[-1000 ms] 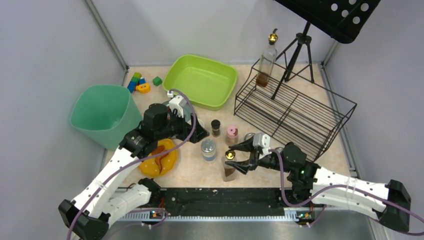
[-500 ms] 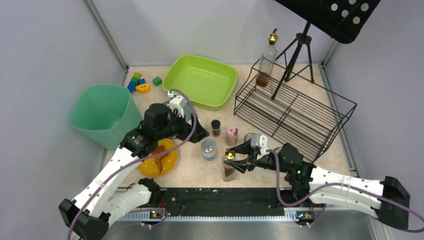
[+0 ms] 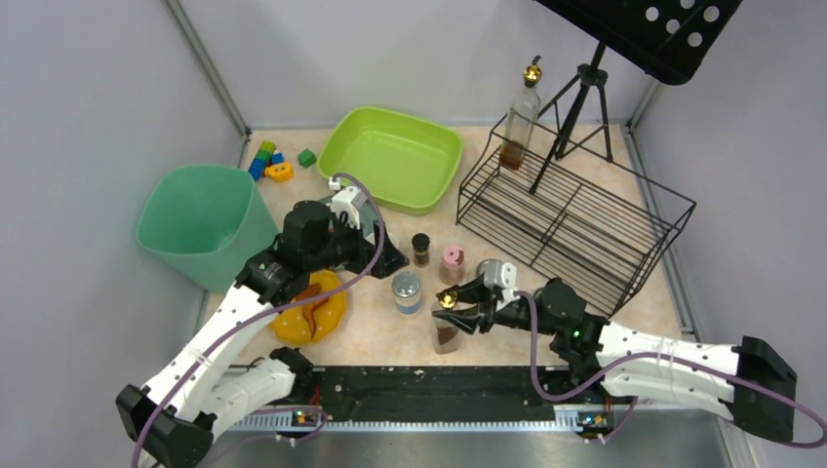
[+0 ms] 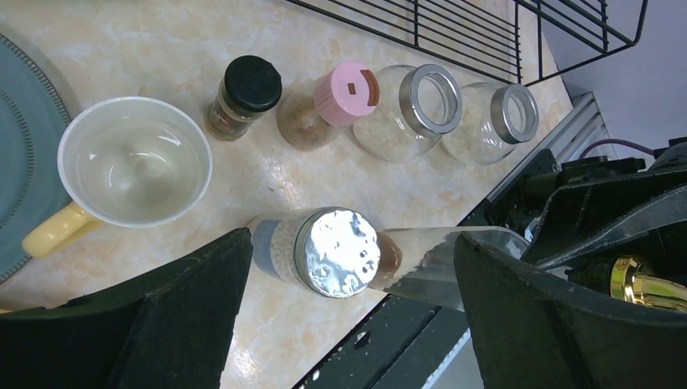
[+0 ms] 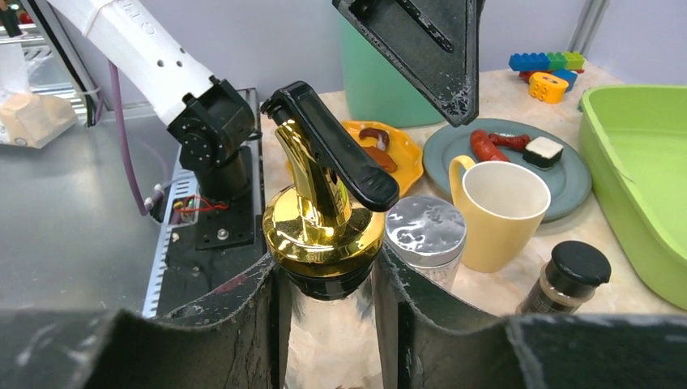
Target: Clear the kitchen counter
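On the beige kitchen counter (image 3: 385, 336) stands a clear bottle with a gold pourer (image 3: 449, 324), brown liquid at its bottom. My right gripper (image 3: 458, 314) reaches it from the right. In the right wrist view both fingers press the glass just under the gold cap (image 5: 324, 235), so the right gripper (image 5: 328, 279) is shut on the bottle. My left gripper (image 3: 382, 246) hangs wide open above a silver-lidded jar (image 4: 336, 251). The left gripper (image 4: 350, 243) touches nothing.
A yellow mug (image 5: 498, 207), black-capped spice jar (image 3: 420, 248), pink-capped jar (image 3: 452, 261) and two glass jars (image 4: 409, 109) crowd the bottle. Orange plate (image 3: 312, 312), teal bin (image 3: 200, 224), green tub (image 3: 390, 156), toy blocks (image 3: 273, 161) lie left; the wire rack (image 3: 575, 219) holds another bottle (image 3: 520, 117).
My right arm has barely moved, and its jaws have narrowed from wide apart onto the bottle's neck. The left arm has stayed put.
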### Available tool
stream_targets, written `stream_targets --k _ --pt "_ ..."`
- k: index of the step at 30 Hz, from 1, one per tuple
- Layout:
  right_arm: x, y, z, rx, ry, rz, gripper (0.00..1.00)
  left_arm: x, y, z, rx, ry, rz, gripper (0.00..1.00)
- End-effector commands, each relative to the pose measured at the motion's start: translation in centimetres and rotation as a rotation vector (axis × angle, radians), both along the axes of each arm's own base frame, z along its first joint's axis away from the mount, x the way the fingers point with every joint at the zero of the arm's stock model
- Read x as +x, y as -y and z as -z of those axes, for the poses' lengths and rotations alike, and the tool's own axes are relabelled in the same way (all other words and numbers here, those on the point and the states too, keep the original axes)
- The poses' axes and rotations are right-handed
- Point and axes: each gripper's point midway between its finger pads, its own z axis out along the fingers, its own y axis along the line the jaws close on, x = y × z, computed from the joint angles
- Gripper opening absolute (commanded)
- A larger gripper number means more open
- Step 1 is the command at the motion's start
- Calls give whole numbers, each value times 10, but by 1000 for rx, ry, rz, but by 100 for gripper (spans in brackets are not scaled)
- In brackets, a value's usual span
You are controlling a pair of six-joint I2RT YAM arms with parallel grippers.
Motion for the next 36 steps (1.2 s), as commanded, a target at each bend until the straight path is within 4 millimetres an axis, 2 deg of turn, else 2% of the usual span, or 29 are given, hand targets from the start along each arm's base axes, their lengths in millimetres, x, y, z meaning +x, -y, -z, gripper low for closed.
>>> stream_targets --k 1,4,8,10,14,21,25,26,27,30,34,36 --pt "-9 -2 -16 63 25 -36 32 4 4 -6 -22 29 8 99" --pt "-9 -1 -20 67 31 -36 20 4 4 -6 -21 26 8 99" --pt "-9 1 -27 80 34 -29 11 4 4 -5 -19 24 6 99" --pt "-8 2 -33 96 29 -20 0 5 4 -5 -19 24 5 99" --pt "-2 6 -53 132 20 22 0 5 4 -6 -19 25 4 99" --pt "11 15 -103 153 46 107 0 5 3 -5 -15 25 2 99" --pt "18 18 -137 139 52 149 0 5 3 -4 -14 22 0 99" --pt "18 20 -153 154 61 156 0 5 4 -4 -15 21 1 99" --pt "21 22 -161 153 57 176 0 5 4 -4 -15 22 1 99" --pt "32 30 -185 132 54 249 0 5 4 -5 -16 23 2 99" --pt "58 46 -207 77 69 421 0 6 4 -4 -16 21 2 99" --pt "72 58 -226 85 81 517 0 6 4 -4 -15 20 3 99"
